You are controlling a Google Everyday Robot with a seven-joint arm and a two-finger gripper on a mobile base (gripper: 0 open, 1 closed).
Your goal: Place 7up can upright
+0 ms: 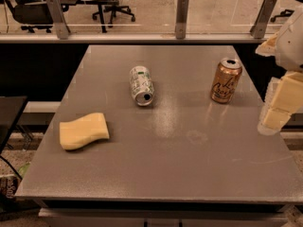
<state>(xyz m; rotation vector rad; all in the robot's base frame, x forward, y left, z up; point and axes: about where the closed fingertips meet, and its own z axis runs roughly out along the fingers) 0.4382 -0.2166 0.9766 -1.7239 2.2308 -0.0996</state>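
**Lying on Its Side: 7up Can on the Grey Table**

Camera view. The 7up can rests on its side on the grey table, left of the table's middle and in the far half. Its long axis runs roughly far to near. The silver top with the opening faces the near edge, turned slightly right. Green markings show on the white body. The can touches only the tabletop.

A copper-orange can stands upright to the right of the 7up can, at about the same depth and well apart from it. A yellow sponge lies flat near the left edge, nearer than both cans and well apart from them.

The gripper hangs at the right edge of the scene, over the table's right border. It is nearer than the copper-orange can and to that can's right, and it touches neither can. Only part of it is in view, but it is wide open. The pale arm rises above it toward the upper right corner.

Beyond the far edge, a low glass barrier with metal posts runs left to right. Office chairs stand behind it.
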